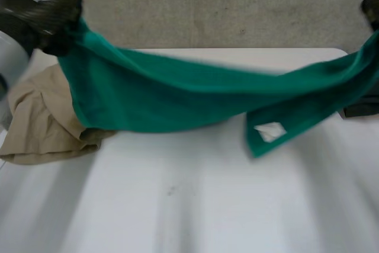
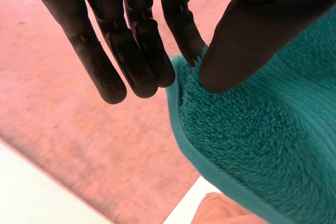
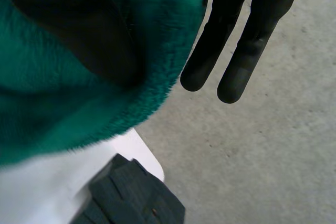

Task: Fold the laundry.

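A green towel (image 1: 177, 96) hangs stretched across the table between my two raised hands, its middle sagging toward the tabletop. My left hand (image 1: 44, 10) holds one end at the far left; in the left wrist view the thumb (image 2: 247, 40) pinches the towel's edge (image 2: 252, 145) against a finger. My right hand (image 1: 372, 7) holds the other end at the far right; in the right wrist view the thumb (image 3: 79, 30) presses the towel (image 3: 47, 103) against the fingers, with two fingers (image 3: 231, 45) straight beside it. A white label (image 1: 270, 131) shows on a hanging flap.
A beige garment (image 1: 41, 125) lies crumpled on the white table (image 1: 195, 199) at the left, partly under the towel. A dark folded cloth (image 1: 362, 108) sits at the table's right edge, also seen under my right hand as a dark stack (image 3: 131, 198).
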`<state>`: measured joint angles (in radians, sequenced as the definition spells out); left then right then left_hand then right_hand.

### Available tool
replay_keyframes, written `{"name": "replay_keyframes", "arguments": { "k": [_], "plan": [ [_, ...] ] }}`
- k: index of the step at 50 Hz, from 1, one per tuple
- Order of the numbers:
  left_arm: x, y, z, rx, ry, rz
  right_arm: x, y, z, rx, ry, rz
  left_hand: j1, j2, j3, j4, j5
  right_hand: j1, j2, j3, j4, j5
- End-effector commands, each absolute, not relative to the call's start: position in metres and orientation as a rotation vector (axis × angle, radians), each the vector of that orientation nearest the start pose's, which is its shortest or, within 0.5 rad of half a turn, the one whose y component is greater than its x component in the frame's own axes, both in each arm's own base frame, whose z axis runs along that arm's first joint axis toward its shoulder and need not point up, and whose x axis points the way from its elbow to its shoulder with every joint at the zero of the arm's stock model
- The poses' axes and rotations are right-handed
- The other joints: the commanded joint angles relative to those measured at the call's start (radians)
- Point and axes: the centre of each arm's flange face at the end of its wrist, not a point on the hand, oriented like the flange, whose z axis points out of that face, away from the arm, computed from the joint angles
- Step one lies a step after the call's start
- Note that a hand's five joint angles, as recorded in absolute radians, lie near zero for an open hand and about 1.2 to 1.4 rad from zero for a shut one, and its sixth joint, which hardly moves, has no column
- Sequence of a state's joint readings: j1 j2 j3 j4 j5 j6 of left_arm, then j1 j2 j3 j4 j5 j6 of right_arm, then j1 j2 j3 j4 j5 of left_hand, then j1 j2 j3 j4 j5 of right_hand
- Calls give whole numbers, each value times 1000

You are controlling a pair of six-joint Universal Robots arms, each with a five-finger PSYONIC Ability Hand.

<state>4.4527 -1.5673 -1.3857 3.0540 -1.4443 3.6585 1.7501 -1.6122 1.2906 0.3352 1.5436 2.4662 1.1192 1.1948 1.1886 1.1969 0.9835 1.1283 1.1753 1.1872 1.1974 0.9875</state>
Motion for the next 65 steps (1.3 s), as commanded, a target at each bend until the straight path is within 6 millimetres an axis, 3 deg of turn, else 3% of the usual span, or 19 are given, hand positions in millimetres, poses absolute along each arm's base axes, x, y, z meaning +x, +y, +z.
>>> {"name": "replay_keyframes", "arguments": {
  "k": [1, 6, 12, 15, 16, 17, 19, 20, 23, 25, 30, 37, 42, 45, 49, 53, 56, 60, 65],
  "plan": [
    [-202, -262, 342, 843, 2013, -2122, 173, -264, 376, -1106, 2377, -2295, 277, 201, 208, 199, 238, 268, 221, 209, 199, 234],
    [-216, -289, 286, 935, 2212, -1932, 183, -292, 341, -1272, 2462, -2148, 277, 201, 208, 199, 238, 268, 221, 209, 199, 234],
    [-248, -335, 281, 954, 2122, -2044, 201, -332, 326, -1182, 2461, -2189, 277, 201, 208, 199, 238, 268, 221, 209, 199, 234],
    [-267, -364, 308, 875, 1885, -2267, 208, -360, 335, -1023, 2376, -2405, 277, 201, 208, 199, 238, 268, 221, 209, 199, 234],
    [-270, -372, 319, 834, 1800, -2338, 209, -375, 348, -907, 2273, -2568, 277, 201, 208, 199, 238, 268, 221, 209, 199, 234],
    [-273, -385, 344, 741, 1614, -2476, 210, -381, 356, -844, 2203, -2660, 277, 201, 208, 199, 238, 268, 221, 209, 199, 234],
    [-279, -390, 368, 667, 1421, -2606, 212, -394, 389, -626, 1917, -2948, 277, 201, 208, 199, 238, 268, 221, 209, 199, 234],
    [-280, -393, 392, 574, 1235, -2710, 212, -396, 396, -568, 1842, -3007, 277, 201, 208, 199, 238, 268, 221, 209, 199, 234],
    [-282, -390, 426, 453, 935, -2849, 217, -400, 420, -366, 1496, -3194, 277, 201, 208, 199, 238, 268, 221, 209, 199, 234],
    [-281, -388, 436, 400, 853, -2881, 223, -398, 428, -302, 1335, -3250, 277, 201, 208, 199, 238, 268, 221, 209, 199, 234],
    [-279, -391, 422, 380, 937, -2850, 226, -395, 424, -333, 1319, -3225, 277, 201, 208, 199, 238, 268, 221, 209, 199, 234],
    [-272, -392, 352, 485, 1232, -2748, 221, -401, 366, -496, 1661, -2981, 277, 201, 208, 199, 238, 268, 221, 209, 199, 234],
    [-270, -377, 276, 605, 1557, -2626, 210, -403, 305, -668, 1877, -2679, 277, 201, 208, 199, 238, 268, 221, 209, 199, 234],
    [-267, -367, 244, 658, 1686, -2545, 213, -396, 277, -781, 1923, -2529, 277, 201, 208, 199, 238, 268, 221, 209, 199, 234],
    [-259, -338, 190, 771, 1909, -2348, 216, -380, 218, -936, 2049, -2237, 277, 201, 208, 199, 238, 268, 221, 209, 199, 234],
    [-248, -306, 174, 867, 2057, -2159, 195, -368, 191, -973, 2227, -2073, 277, 201, 208, 199, 238, 268, 221, 209, 199, 234],
    [-240, -285, 173, 941, 2126, -2023, 185, -356, 186, -1026, 2330, -1965, 277, 201, 208, 199, 238, 268, 221, 209, 199, 234],
    [-226, -247, 179, 1076, 2228, -1772, 171, -322, 210, -1148, 2475, -1784, 277, 201, 208, 199, 238, 268, 221, 209, 199, 234],
    [-203, -187, 180, 1316, 2388, -1297, 143, -271, 216, -1345, 2725, -1275, 277, 201, 208, 199, 238, 268, 221, 209, 199, 234]
  ]
}}
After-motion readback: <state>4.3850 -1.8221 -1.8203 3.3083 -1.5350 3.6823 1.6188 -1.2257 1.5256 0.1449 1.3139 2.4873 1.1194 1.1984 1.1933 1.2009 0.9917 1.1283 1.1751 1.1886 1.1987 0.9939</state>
